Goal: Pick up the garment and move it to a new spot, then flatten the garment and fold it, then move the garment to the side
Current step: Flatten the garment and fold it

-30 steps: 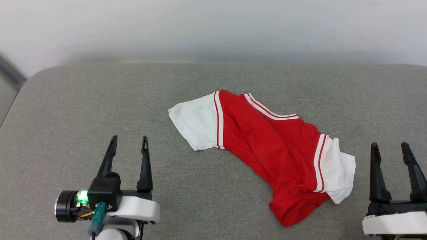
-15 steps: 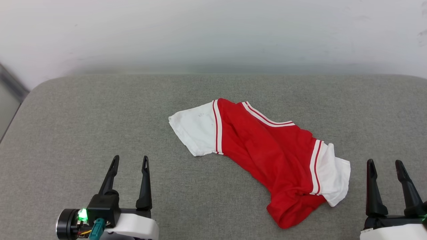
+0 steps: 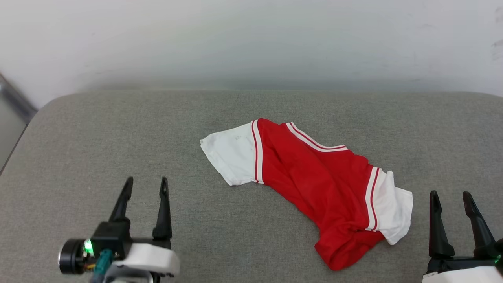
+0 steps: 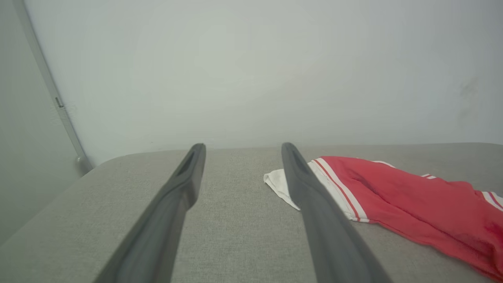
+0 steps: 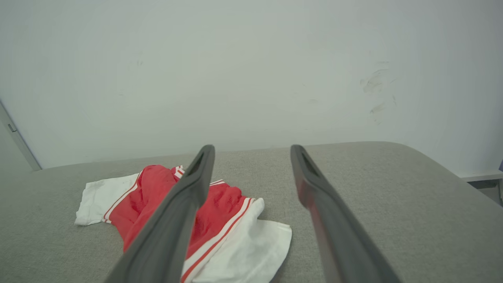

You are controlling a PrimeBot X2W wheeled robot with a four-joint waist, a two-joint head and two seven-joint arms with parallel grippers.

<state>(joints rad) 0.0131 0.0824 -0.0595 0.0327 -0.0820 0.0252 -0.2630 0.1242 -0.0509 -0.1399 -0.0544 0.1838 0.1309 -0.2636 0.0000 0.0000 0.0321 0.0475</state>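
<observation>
Two pincers, the left pincer and the right pincer, are shown with their fingers spread and nothing between them, each held clear of the garment. The garment is seen lying crumpled a little right of the middle of the grey fabric-covered desk, between the two pincers and nearer the right one. Its long axis is laid diagonally from sleeve to sleeve: one white sleeve is pointed far and left, the other near and right, with the striped neckline turned toward the far wall and the red body bunched toward the near edge. No lettering is exposed. The first step, picking up, is judged not yet begun. A reach toward the cloth is called for next, probably at the sleeves, with the fingers closed on a raised fold.
</observation>
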